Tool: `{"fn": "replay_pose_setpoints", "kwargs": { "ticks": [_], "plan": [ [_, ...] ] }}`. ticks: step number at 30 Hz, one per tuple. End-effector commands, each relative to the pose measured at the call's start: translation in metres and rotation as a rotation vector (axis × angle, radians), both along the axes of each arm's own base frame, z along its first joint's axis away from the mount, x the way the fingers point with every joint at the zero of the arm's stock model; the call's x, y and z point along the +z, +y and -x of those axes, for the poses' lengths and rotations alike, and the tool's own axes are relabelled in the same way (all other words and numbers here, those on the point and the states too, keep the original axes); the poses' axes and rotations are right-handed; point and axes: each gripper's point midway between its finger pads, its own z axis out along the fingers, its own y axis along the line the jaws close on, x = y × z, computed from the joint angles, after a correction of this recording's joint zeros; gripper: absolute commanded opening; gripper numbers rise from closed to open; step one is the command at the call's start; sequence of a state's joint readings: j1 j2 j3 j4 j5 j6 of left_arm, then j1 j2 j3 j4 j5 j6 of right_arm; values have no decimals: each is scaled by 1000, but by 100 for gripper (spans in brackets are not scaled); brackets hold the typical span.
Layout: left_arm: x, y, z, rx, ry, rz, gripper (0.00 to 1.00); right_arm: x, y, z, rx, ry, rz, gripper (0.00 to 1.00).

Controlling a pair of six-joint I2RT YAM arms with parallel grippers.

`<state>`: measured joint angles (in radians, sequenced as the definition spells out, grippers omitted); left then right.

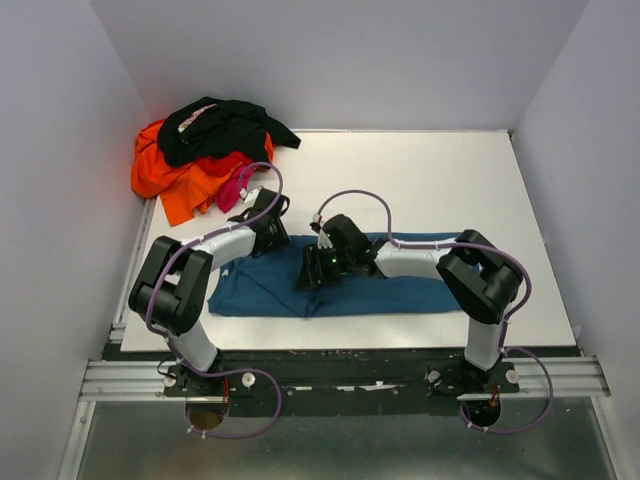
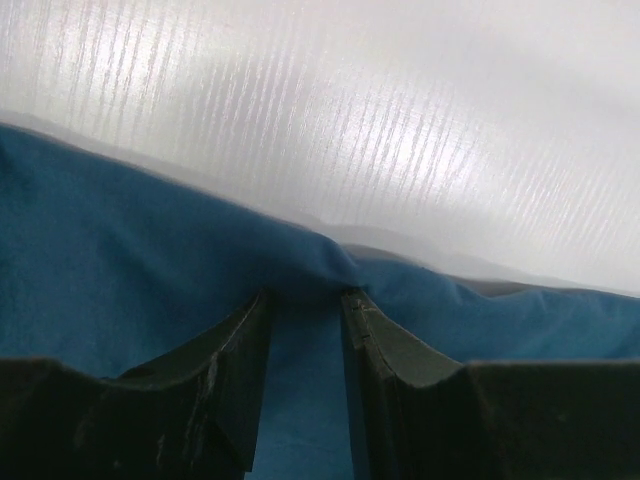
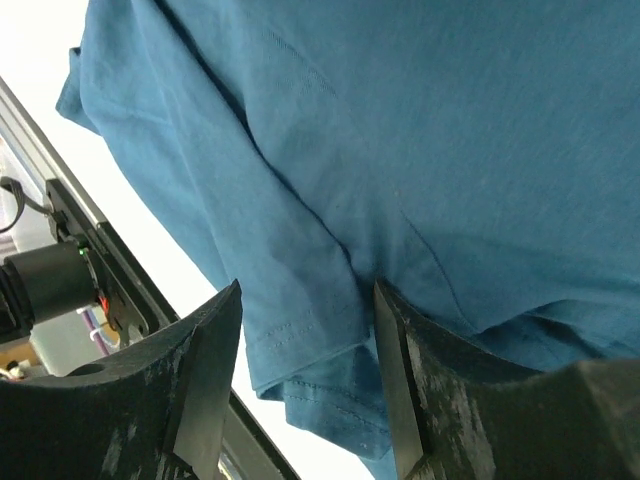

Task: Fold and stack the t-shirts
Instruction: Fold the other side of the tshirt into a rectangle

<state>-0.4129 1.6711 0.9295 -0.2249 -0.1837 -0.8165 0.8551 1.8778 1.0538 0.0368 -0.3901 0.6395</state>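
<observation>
While the teal-blue t-shirt (image 1: 400, 295) lay spread on the near half of the bench (image 1: 450, 180), the overhead view had both arms bent in over it. The left hand (image 1: 268, 228) was at its far left edge and the right hand (image 1: 312, 272) was near its middle, probably so that one end could be carried over the other. The orange t-shirt (image 1: 165, 180), black t-shirt (image 1: 225, 130) and magenta-pink t-shirt (image 1: 232, 190) sat heaped in the far left corner, well apart and waiting their turn.

Left wrist: the left hand (image 2: 305, 300) was part open. The shirt's (image 2: 120, 260) edge lay just beyond the tips against the bare bench (image 2: 350, 120). Judged to be about to pinch the edge, not yet holding it.

Right wrist: the right hand (image 3: 308, 295) stood part open, low over the shirt (image 3: 450, 150), with a stitched hem (image 3: 300, 335) showing in the gap. Nothing was clamped. Judged to be straddling a crease, either to hold the cloth down or to take hold there.
</observation>
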Motion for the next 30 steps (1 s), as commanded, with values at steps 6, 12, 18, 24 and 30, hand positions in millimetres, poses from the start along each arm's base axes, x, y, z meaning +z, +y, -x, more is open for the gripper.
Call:
{"fn": "replay_pose_setpoints", "kwargs": {
  "ticks": [6, 12, 18, 24, 30],
  "plan": [
    [-15, -2, 5, -3, 60, -8, 46, 28, 45, 44, 151, 9, -120, 63],
    [-17, 5, 7, -5, 63, -33, 46, 46, 77, 75, 254, 13, -165, 63],
    [-11, 13, 5, 2, 55, -35, 46, 59, 73, 93, 304, -29, -178, 63],
    [8, 14, 2, -10, 10, -34, 47, 57, 33, 74, 173, -97, -79, 63],
    [40, 20, 11, -32, -53, -43, 52, 54, -4, 56, 84, -125, -30, 63]
  ]
}}
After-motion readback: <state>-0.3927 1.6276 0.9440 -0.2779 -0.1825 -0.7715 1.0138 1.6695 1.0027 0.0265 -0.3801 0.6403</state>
